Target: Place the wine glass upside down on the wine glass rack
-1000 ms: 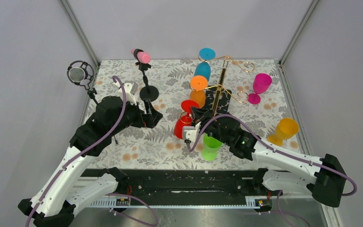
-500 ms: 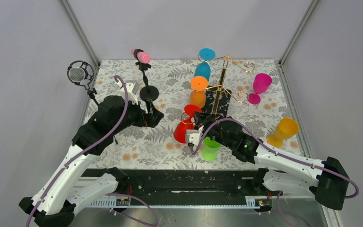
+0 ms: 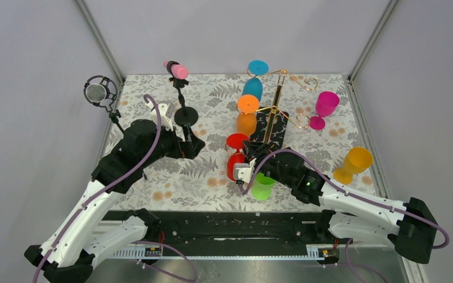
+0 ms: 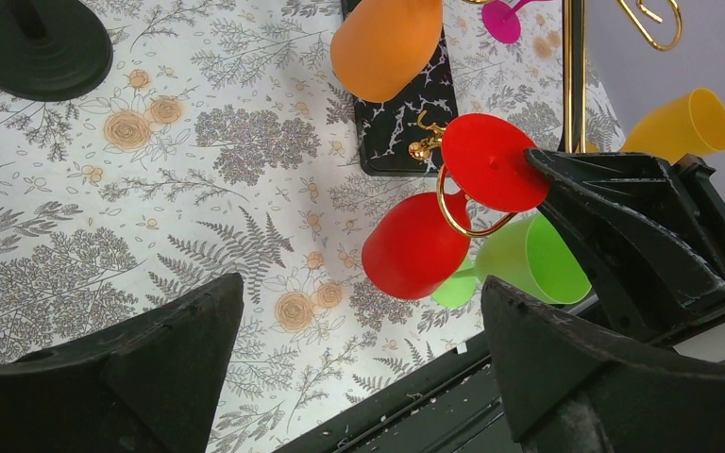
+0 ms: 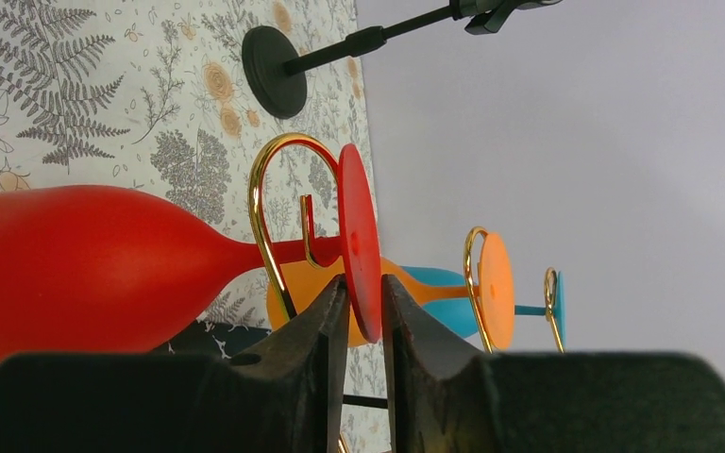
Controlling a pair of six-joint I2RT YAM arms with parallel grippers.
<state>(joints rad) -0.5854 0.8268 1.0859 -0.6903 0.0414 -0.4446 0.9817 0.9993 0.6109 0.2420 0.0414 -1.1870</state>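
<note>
From the remote desk I see the red wine glass [image 3: 234, 165] hanging bowl-down on the wine glass rack [image 3: 278, 94]. Its stem is threaded through a curled gold loop [image 5: 262, 217] on the near side of the stand, and its round foot sits on the far side of that loop from the bowl. The right pincer [image 5: 363, 288] is set narrow, with one fingertip on either side of the foot's rim; I cannot tell whether the pads press on it. The left pincer [image 4: 359, 377] stands wide and holds nothing. It hovers over the floral worktop [image 3: 183, 177], well apart from the rack and beside a black microphone stand [image 3: 186, 116]. Farther back on the rack, an orange glass [image 3: 247, 115] and a blue glass [image 3: 252, 87] hang inverted from their own loops. A green glass [image 3: 263, 184] sits on the worktop just beside the right arm. A magenta glass [image 3: 325, 105] and a yellow glass [image 3: 355, 160] lie off to the right.
</note>
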